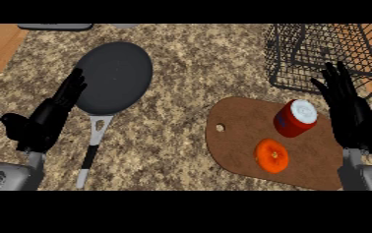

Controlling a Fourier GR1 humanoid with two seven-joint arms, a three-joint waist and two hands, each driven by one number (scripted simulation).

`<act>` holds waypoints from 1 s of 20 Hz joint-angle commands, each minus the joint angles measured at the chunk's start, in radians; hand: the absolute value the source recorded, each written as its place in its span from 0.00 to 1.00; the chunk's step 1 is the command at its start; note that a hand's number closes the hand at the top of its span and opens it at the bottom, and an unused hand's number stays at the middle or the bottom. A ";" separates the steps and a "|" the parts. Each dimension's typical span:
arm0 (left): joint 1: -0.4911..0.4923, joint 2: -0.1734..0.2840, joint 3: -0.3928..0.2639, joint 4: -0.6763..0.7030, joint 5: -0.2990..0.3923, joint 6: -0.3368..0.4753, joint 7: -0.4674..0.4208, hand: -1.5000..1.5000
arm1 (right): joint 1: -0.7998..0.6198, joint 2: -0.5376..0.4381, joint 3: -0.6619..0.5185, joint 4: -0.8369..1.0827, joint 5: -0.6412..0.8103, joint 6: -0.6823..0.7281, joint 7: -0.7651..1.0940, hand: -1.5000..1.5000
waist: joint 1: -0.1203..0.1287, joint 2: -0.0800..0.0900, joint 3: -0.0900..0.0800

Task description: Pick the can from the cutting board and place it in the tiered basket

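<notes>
Can (295, 118): red, white top, stands on the cutting board (240, 148) at about 3 o'clock of my view, untouched. My right robot hand (347, 110) is just beside it, fingers straight and spread wide, pointing up past it. Basket (312, 55): 2 o'clock, near, so the carry looks short. Orange fruit (272, 155): on the board, 5 o'clock. Pan (112, 79): 10 o'clock. My left robot hand (47, 119): 9 o'clock, open, resting.

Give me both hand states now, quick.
Left hand: open, holding nothing, beside the dark round frying pan.
Right hand: open, holding nothing.
</notes>
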 commanded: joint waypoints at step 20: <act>0.006 -0.017 0.009 0.028 -0.206 0.208 0.058 0.50 | 0.430 -0.214 0.005 -0.388 0.521 -0.536 0.730 0.00 | -0.023 0.005 0.007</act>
